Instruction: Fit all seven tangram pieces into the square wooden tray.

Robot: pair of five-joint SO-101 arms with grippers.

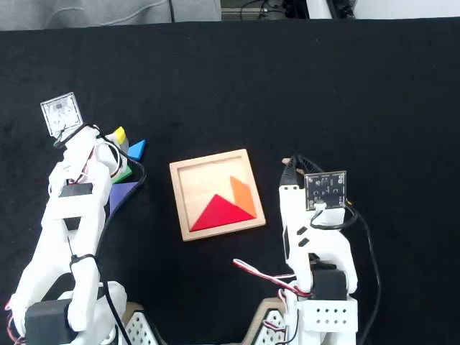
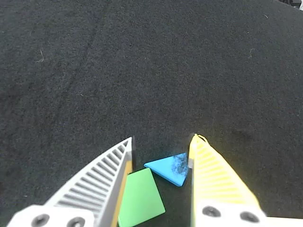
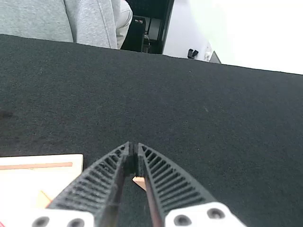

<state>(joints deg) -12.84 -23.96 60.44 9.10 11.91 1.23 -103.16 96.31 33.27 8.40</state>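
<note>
The left arm (image 1: 68,230) stretches toward twelve o'clock, its left gripper (image 2: 163,142) tipped downward with jaws half open. The right arm (image 1: 316,244) sits folded, its right gripper (image 3: 134,146) aimed at twelve o'clock, jaws seemingly pressed together.

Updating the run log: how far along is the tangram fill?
Done: red triangle and orange piece lie in the tray. In hand: the left tool hangs open over the blue triangle and green piece. Left: those, plus the purple piece and the plain wooden piece by the right tool. The right tool is shut beside the tray.
</note>
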